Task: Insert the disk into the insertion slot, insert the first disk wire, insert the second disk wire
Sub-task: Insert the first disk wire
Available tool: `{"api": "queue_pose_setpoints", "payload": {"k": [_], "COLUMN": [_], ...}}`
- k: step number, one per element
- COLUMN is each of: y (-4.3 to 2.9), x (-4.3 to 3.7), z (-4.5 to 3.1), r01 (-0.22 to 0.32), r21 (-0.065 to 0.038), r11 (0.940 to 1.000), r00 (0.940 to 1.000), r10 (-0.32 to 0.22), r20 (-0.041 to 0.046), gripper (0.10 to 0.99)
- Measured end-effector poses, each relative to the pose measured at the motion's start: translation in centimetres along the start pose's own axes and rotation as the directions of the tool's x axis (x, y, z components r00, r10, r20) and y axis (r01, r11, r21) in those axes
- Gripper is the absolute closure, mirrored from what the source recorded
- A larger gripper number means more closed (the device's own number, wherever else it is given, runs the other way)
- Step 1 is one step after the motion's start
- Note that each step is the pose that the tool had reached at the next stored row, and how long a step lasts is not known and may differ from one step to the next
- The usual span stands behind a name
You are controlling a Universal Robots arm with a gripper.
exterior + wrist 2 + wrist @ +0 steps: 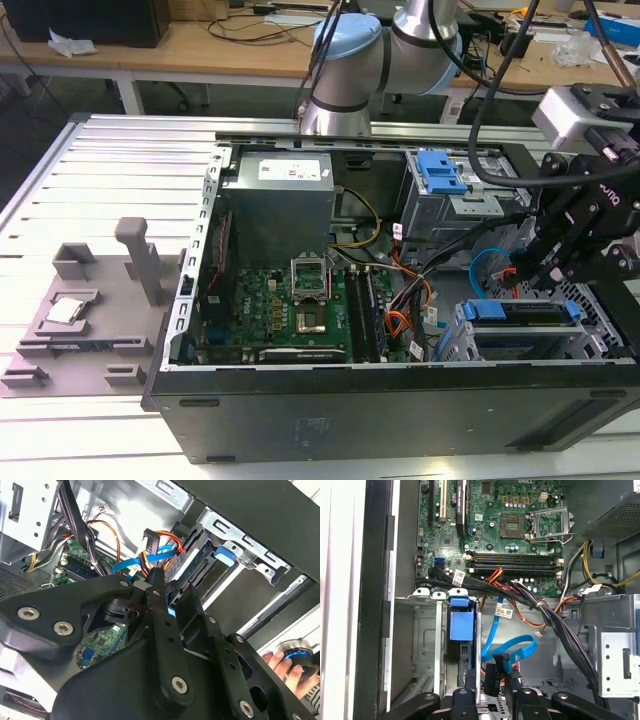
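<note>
Gripper (491, 682) (clenched? can't tell) by disk (460, 625) seated lengthwise in insertion slot (422, 640), 2nd disk wire (520, 647) alongside.

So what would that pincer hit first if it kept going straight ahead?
Most likely the black plug at the end of the light-blue cable, just ahead of the pincer, beside the disk in the grey cage, though depth is unclear.

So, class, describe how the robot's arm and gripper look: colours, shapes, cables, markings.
The arm is a silver-grey tube with light-blue joint caps. Black cables lead to its wrist. The gripper is matt black, built of angular linked plates with silver screws, and bears white lettering.
</note>
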State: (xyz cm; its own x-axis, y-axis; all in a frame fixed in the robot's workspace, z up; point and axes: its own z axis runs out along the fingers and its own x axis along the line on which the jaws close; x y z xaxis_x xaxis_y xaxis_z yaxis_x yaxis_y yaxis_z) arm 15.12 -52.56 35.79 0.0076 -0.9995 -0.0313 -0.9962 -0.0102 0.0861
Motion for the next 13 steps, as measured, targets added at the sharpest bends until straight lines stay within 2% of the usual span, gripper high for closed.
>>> {"api": "queue_pose_setpoints", "payload": {"k": [4, 5, 7, 10, 13], "y": [0.00, 0.00, 0.00, 0.00, -0.23], "x": [0.00, 0.00, 0.00, 0.00, 0.01], "z": [0.00, 0.00, -0.01, -0.01, -0.02], "r01": [-0.001, -0.001, -0.002, -0.003, -0.003], "r21": [0.000, 0.000, 0.000, 0.000, 0.000], "r11": [1.0000, 1.0000, 1.0000, 1.0000, 1.0000], "r00": [1.0000, 0.9999, 0.9998, 0.9994, 0.9994], "r10": [0.001, 0.001, 0.002, 0.003, 0.003], "r20": [-0.0092, -0.0130, -0.0212, -0.0349, -0.0358], "gripper": [0.725, 0.871, 0.898, 0.898, 0.898]}}
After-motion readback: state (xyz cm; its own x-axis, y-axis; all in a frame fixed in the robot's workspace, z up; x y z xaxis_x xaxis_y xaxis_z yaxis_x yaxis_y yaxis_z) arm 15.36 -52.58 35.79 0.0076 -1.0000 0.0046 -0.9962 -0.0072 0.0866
